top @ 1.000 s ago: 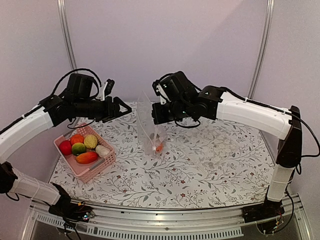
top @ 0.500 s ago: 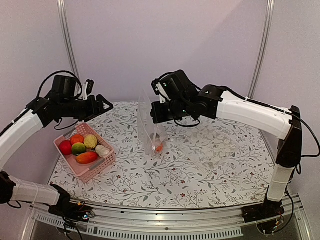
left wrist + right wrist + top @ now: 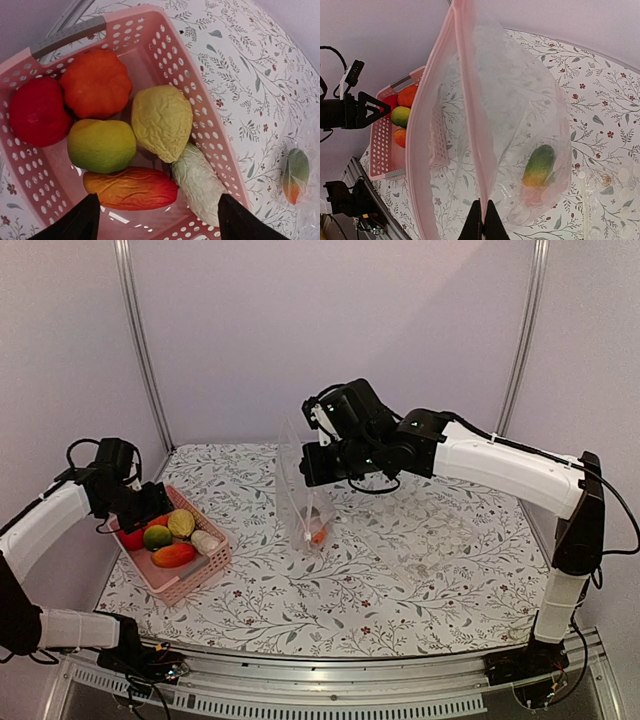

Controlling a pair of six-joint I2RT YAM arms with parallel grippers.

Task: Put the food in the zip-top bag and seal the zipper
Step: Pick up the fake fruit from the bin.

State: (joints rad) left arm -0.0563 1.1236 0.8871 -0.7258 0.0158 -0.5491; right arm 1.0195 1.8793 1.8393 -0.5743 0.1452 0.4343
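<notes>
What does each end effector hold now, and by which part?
The right end effector is shut on the zip-top bag, pinching its zipper rim. The left end effector is open above the pink basket and holds nothing.

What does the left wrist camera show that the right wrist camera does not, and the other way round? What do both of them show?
Only the left wrist view shows the pale yellow food and the whitish food lying in the pink basket. Only the right wrist view shows the zipper of the zip-top bag, pinched by the shut right gripper. Both views show the basket with food in it, and the green and orange food inside the bag.
</notes>
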